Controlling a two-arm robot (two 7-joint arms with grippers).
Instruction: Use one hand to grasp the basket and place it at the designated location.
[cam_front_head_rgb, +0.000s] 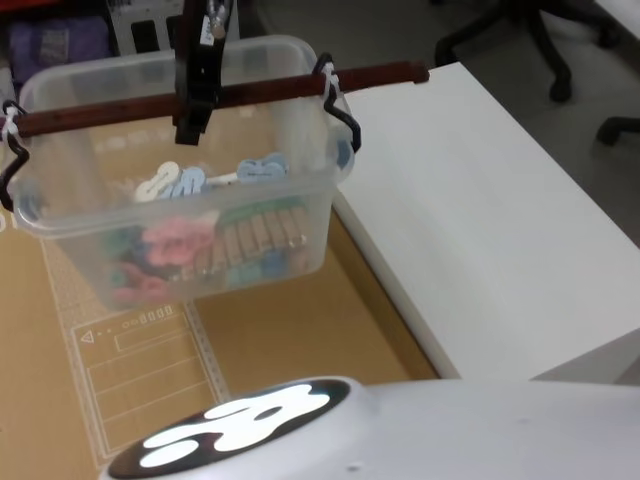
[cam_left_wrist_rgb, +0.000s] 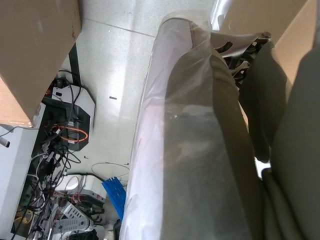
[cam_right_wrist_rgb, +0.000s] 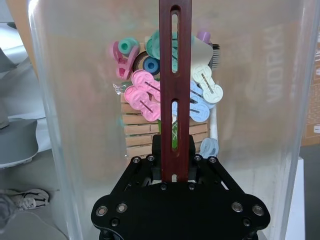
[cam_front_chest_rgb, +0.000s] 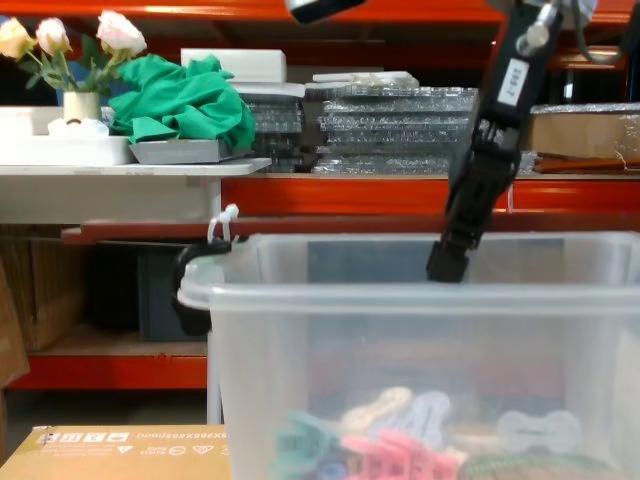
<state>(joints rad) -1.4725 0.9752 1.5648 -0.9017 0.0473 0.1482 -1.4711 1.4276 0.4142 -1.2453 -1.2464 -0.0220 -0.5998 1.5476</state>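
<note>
The basket (cam_front_head_rgb: 200, 230) is a clear plastic tub with colourful plastic pieces and wooden pegs inside. It hangs above a brown cardboard surface (cam_front_head_rgb: 270, 340), just left of the white table. Its long red-brown bar handle (cam_front_head_rgb: 270, 90) spans the rim, tied on at each end with white zip ties. My right gripper (cam_front_head_rgb: 195, 95) is shut on that bar near its middle, coming down from above. The right wrist view looks down the handle (cam_right_wrist_rgb: 175, 75) held in the black gripper (cam_right_wrist_rgb: 175, 175), into the tub. In the chest view the basket (cam_front_chest_rgb: 420, 340) looms close, the gripper (cam_front_chest_rgb: 450, 258) at its rim.
A white table (cam_front_head_rgb: 480, 220) stands right of the basket, its corner close to the tub. Printed cardboard (cam_front_head_rgb: 150, 370) lies below and in front. Office chair bases (cam_front_head_rgb: 540, 40) stand far right. Orange shelving (cam_front_chest_rgb: 330, 190) rises behind. The left wrist view has a floor, cables (cam_left_wrist_rgb: 55, 145) and plastic-wrapped material (cam_left_wrist_rgb: 190, 150).
</note>
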